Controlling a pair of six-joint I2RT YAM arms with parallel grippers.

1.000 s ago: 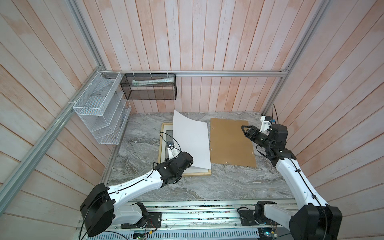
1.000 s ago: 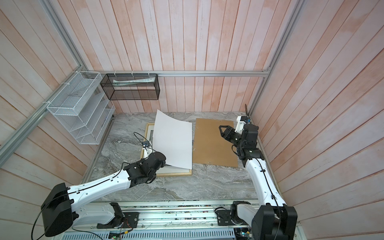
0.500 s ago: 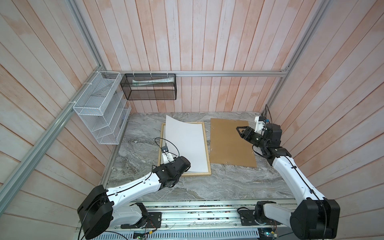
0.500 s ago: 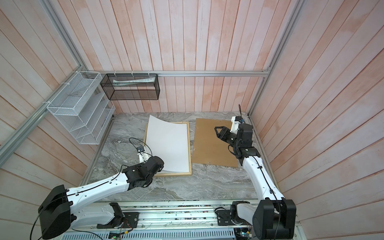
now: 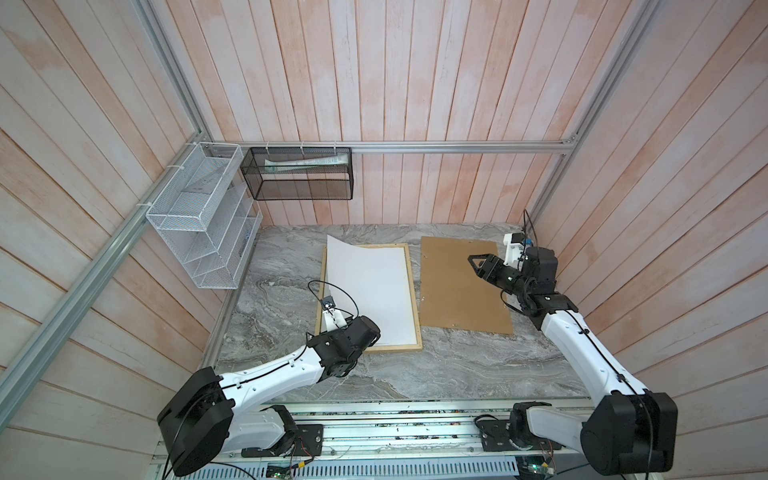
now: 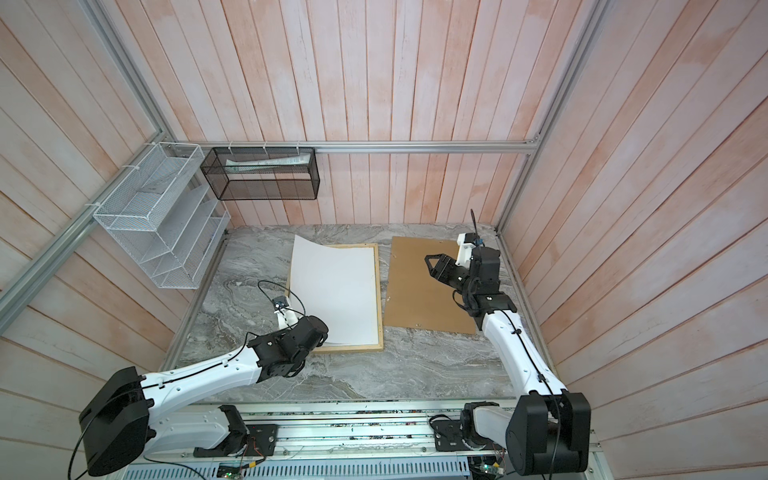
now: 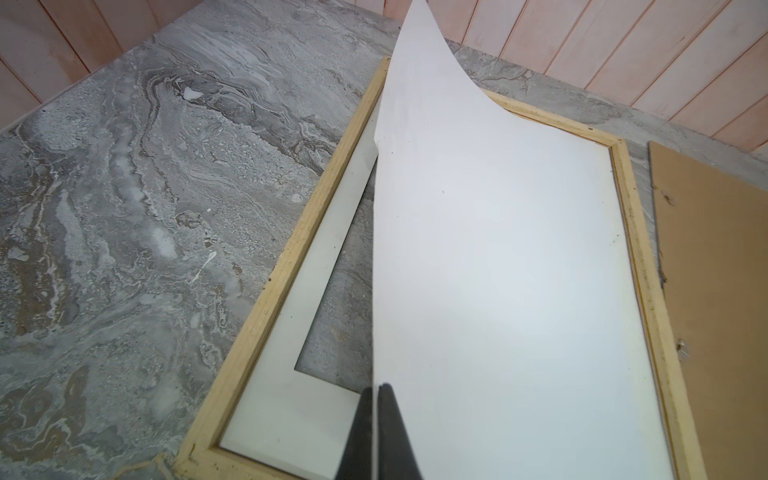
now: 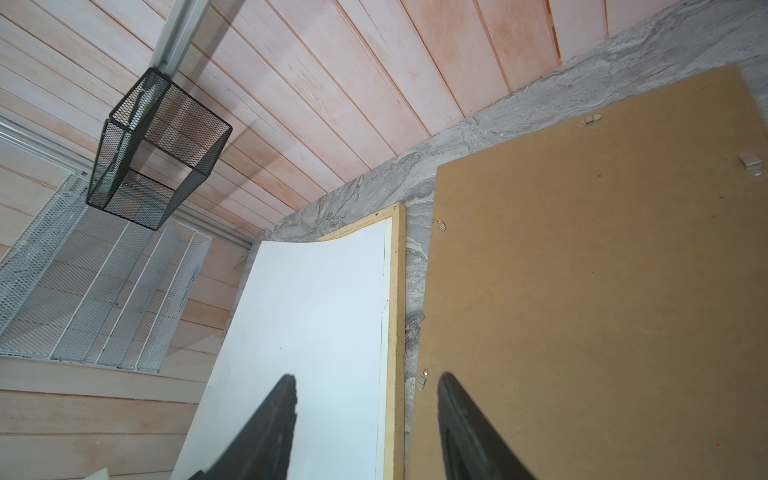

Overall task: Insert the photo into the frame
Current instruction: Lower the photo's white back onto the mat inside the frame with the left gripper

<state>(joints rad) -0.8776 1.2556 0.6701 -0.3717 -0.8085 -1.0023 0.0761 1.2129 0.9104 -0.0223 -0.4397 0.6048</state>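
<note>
The photo (image 5: 374, 286) (image 6: 338, 291) lies white back up over the frame (image 5: 395, 348) (image 6: 349, 348), a pale wooden rectangle on the marble table. Its right side rests inside the frame; its left edge and far left corner curl upward. My left gripper (image 5: 374, 332) (image 7: 376, 388) is shut on the photo's (image 7: 498, 270) near left edge. In the left wrist view a white mat (image 7: 291, 399) shows inside the frame's rail (image 7: 291, 257) under the raised edge. My right gripper (image 5: 476, 266) (image 6: 432, 264) (image 8: 367, 376) hangs open and holds nothing, above the middle of the brown panel.
A brown fibreboard backing panel (image 5: 461, 286) (image 8: 602, 291) lies flat just right of the frame, with small metal tabs along its edges. A white wire rack (image 5: 203, 232) and a black mesh basket (image 5: 299, 174) hang on the walls at the back left.
The photo has moved a little left and down into the frame, its left side still raised, as my left gripper lowered it. My right gripper shifted slightly left over the panel.
</note>
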